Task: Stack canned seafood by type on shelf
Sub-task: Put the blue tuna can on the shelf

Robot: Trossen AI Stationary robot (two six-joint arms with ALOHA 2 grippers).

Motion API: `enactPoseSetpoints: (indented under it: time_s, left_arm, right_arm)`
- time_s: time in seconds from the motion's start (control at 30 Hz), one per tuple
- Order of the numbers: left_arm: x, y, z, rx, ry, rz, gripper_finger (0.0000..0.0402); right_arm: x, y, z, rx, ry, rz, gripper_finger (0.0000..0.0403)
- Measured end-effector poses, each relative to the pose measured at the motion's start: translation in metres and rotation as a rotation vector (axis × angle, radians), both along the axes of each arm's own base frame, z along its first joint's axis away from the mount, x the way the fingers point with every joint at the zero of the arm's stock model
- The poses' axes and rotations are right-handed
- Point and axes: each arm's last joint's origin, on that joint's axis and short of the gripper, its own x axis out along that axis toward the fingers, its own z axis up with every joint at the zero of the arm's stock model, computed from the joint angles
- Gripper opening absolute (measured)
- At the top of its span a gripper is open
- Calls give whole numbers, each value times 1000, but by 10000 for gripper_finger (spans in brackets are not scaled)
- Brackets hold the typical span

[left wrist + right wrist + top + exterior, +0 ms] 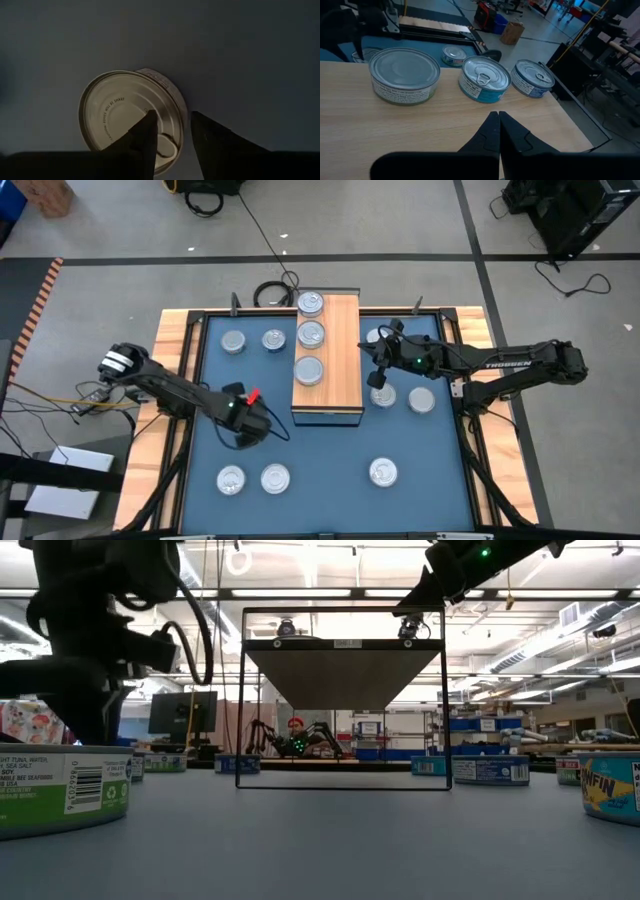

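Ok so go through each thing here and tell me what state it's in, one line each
Left gripper: slightly open, above a lone tin on the mat.
Right gripper: shut, empty, over the shelf.
Shelf: three tins in a single row, none stacked.
Plain-lid tin: upright, sealed.
Teal tin: upright, pull tab flat.
Far tin: upright, sealed, near the shelf's end.
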Motion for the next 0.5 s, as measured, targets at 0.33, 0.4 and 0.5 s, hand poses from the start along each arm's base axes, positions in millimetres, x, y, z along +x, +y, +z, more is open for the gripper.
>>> enactPoseSetpoints:
  time_s: [0.33,0.4,0.5]
  left_arm:
    - [4,-1,-10,23,42,-10,66]
    - [3,-1,-9,27,54,-26,40]
    - [2,-1,-8,20,61,-39,8]
  right_arm:
    - [0,0,0,-1,0,0,5]
    - [0,0,0,-1,1,0,5]
    - [0,0,0,-1,1,1,5]
